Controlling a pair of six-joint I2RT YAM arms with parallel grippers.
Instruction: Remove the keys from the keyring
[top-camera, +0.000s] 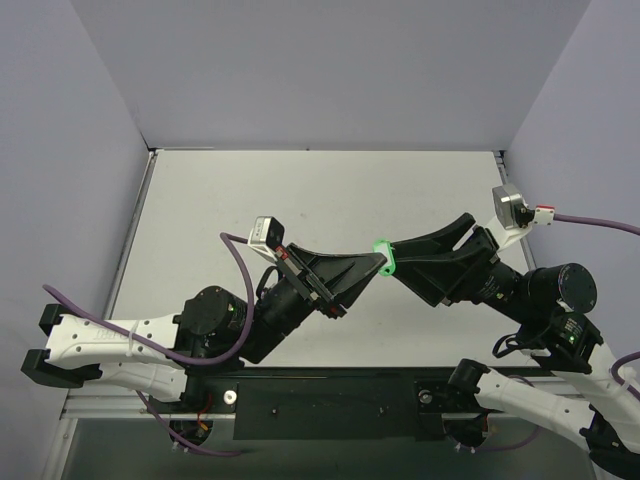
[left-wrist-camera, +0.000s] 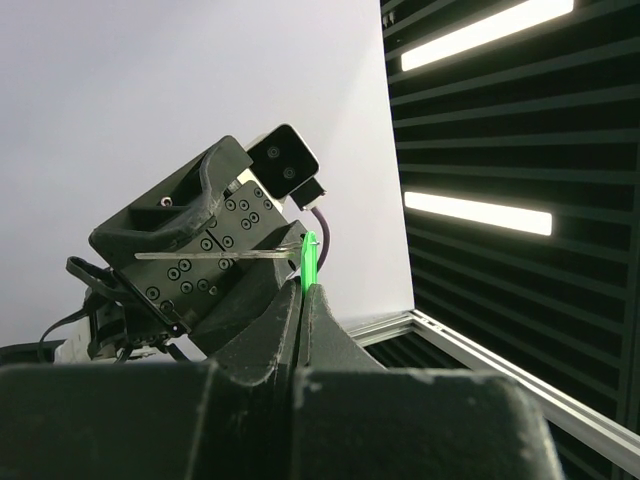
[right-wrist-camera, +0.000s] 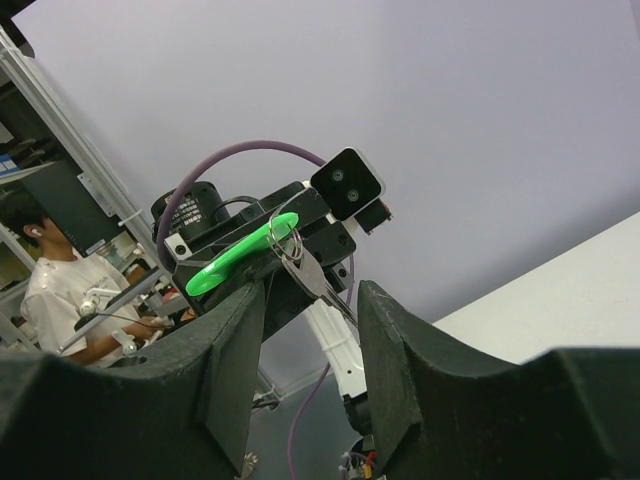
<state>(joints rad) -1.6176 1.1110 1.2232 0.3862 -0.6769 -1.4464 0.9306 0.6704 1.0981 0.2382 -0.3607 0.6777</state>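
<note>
Green keyring (right-wrist-camera: 240, 258) crosswise in left gripper (top-camera: 383, 263), key (right-wrist-camera: 318, 283) aslant off one end

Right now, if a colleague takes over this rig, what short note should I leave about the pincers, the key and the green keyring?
Left pincer: shut on the green keyring, held in the air.
Right pincer: open, one finger each side of the hanging key, not gripping.
Key: attached to the keyring by a small wire loop.
Done: keyring picked up.
Left: grip the key, work it off.
</note>
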